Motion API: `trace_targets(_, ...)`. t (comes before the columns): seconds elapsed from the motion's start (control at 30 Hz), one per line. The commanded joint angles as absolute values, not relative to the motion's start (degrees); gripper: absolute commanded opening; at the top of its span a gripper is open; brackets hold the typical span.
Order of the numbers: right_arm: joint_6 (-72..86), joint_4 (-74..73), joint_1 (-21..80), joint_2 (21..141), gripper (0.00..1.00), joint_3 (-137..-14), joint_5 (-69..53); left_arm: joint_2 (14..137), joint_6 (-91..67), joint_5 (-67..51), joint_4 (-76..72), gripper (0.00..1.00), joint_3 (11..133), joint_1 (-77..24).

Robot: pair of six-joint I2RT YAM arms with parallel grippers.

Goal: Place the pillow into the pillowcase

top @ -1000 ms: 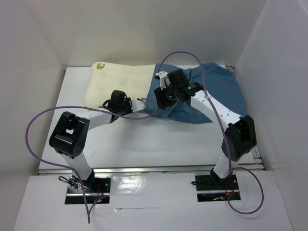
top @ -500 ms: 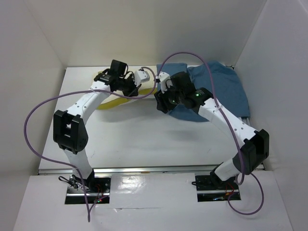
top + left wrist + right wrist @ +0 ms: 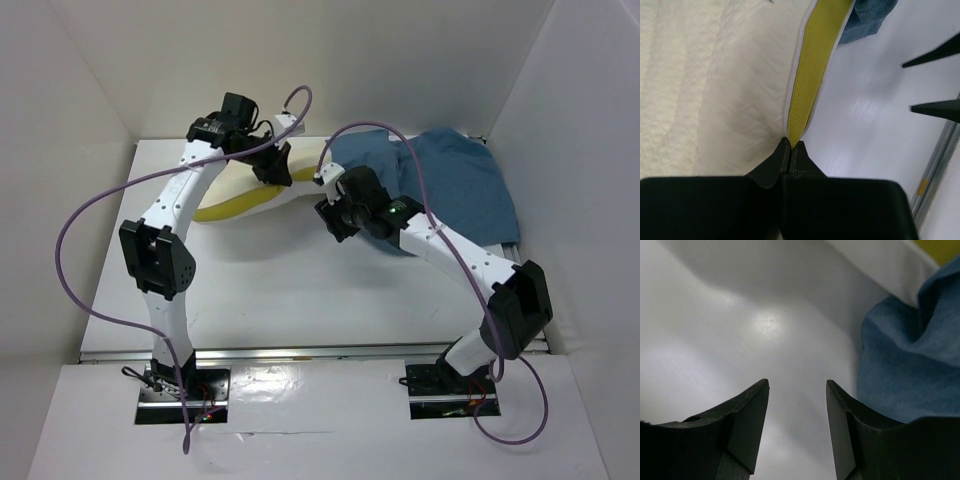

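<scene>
Blue pillowcase (image 3: 455,185) taken as reference. Nearest, just off its left edge: right gripper (image 3: 797,386) over bare table (image 3: 730,310), jaws wide, empty. Farther back, left of the pillowcase: left gripper (image 3: 790,146) pinched tight on the yellow edge of the pillow (image 3: 715,75). Pillow tilted up, its end meeting the cloth. Cannot tell if any of it is inside. Judged early: opening not held, insertion essentially all left.

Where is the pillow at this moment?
In the top view, the pillow is far back, left of centre, its edge pinched by the left claw, its right end by the pillowcase.
</scene>
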State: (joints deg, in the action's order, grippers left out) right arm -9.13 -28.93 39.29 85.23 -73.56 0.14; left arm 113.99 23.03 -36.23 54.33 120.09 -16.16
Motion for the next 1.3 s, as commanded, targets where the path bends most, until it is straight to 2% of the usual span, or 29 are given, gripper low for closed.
trace_targets(0.0,-9.8,-22.2,36.4,88.8,0.57,-74.8,3.0,109.7,21.7,-42.1,55.6,0.0,121.4,-16.5)
trace_targets(0.27,-8.2,-21.6,30.1,95.4,0.57,-80.0,3.4,103.3,23.6,-41.6,54.5,0.0,113.8,-16.0)
trace_targets(0.47,-8.2,-22.3,28.3,94.0,0.57,-81.4,5.1,102.0,23.6,-42.2,52.6,0.0,109.3,-15.5)
trace_targets(0.8,-7.6,-22.9,28.3,91.4,0.57,-81.9,6.3,104.8,23.1,-42.7,52.0,0.0,111.1,-14.9)
trace_targets(1.03,-5.8,-24.6,28.3,91.4,0.57,-88.0,2.7,105.8,22.1,-42.2,52.0,0.0,111.6,-14.9)
trace_targets(1.27,-5.3,-24.3,30.1,91.4,0.57,-88.0,1.6,106.3,21.0,-42.2,50.9,0.0,111.1,-14.9)
